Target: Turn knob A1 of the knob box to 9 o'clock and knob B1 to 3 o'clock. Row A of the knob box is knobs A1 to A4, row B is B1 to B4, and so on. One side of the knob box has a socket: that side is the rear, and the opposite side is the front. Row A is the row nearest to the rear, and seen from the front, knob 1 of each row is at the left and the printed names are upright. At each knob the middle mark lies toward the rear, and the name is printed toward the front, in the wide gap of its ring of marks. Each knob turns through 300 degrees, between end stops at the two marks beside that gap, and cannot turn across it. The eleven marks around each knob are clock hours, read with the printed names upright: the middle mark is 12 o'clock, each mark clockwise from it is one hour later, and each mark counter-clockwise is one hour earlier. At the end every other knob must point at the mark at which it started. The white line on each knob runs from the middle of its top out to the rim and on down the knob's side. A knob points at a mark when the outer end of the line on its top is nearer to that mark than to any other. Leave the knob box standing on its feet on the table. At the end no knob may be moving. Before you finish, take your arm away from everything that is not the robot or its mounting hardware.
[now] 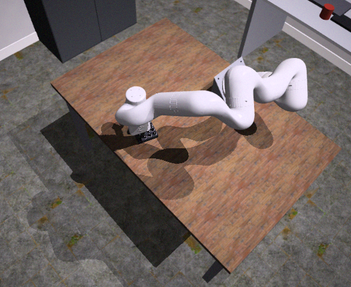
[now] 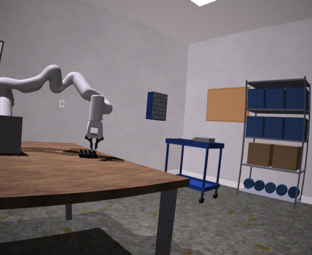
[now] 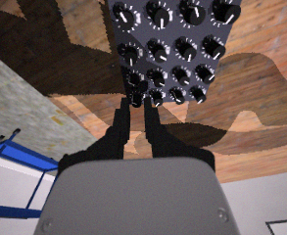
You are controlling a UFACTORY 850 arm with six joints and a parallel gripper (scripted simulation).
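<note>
While hanging just above the knob box (image 1: 147,134), set near one long edge of the desk (image 1: 200,200) and away from its corners, holds the gripper (image 3: 136,102) narrowly parted and empty, probably pre-set to straddle a corner knob; beyond the desk, shelf rack (image 2: 305,109) with blue bins (image 2: 273,98), contents hidden

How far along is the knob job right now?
Done: nothing that shows; no knob is gripped yet. In hand: the gripper, fingers narrowly apart and holding nothing, hangs just over the knob box, lined up on a corner knob whose name is unreadable. Left: grip and turn A1 to 9 o'clock, turn B1 to 3 o'clock, then let go.
</note>
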